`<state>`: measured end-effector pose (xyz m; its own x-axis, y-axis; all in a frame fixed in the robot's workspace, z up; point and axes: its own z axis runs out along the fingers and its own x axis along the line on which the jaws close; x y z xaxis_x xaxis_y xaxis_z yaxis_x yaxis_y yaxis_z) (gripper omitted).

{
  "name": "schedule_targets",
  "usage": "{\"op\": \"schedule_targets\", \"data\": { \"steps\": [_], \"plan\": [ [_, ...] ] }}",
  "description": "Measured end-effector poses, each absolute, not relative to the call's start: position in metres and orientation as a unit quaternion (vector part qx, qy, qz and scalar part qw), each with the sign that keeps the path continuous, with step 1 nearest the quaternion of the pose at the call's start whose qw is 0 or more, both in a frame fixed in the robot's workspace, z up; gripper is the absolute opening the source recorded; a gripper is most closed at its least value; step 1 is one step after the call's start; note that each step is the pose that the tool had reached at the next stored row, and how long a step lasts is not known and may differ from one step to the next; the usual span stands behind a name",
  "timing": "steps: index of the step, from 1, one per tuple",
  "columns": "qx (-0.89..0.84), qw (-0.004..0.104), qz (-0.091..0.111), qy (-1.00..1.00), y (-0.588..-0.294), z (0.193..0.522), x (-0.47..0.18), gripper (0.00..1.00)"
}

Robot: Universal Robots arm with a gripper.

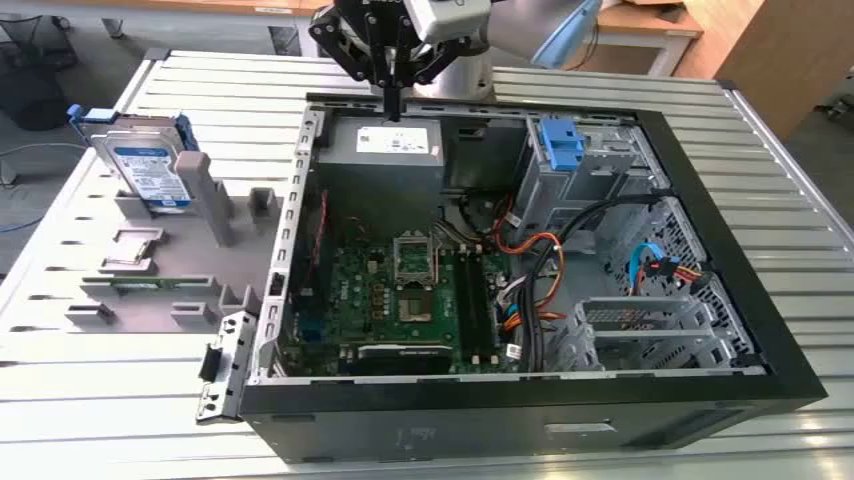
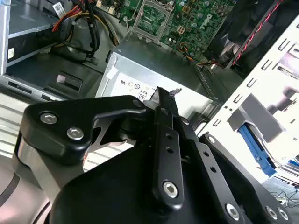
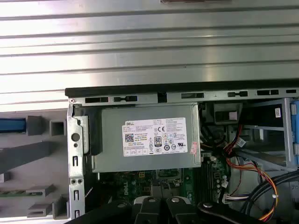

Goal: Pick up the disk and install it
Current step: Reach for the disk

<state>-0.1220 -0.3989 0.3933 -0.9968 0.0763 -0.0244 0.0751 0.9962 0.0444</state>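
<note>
The disk (image 1: 144, 165), silver with a white-and-blue label and a blue rail bracket, stands upright in a grey fixture (image 1: 160, 280) at the exterior view's left, outside the open computer case (image 1: 747, 330). In the first wrist view its blue edge (image 3: 11, 125) shows beside a grey post. My gripper (image 1: 395, 110) hangs over the case's back wall, above the grey power supply box (image 1: 380, 145), well to the right of the disk. In the second wrist view the black fingers (image 2: 163, 100) lie pressed together with nothing between them.
The case lies open on a slatted metal table (image 1: 120, 350). Inside are the motherboard (image 1: 400, 290), loose cables (image 1: 534, 270), a small blue latch (image 1: 563, 145) and a metal drive cage (image 1: 641, 320). The power supply's white sticker (image 3: 154, 137) faces up.
</note>
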Motion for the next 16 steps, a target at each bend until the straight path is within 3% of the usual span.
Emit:
{"op": "schedule_targets", "data": {
  "steps": [16],
  "plan": [
    [0.038, 0.012, 0.022, 0.999, -0.3989, 0.3933, -0.1270, 0.11]
  ]
}}
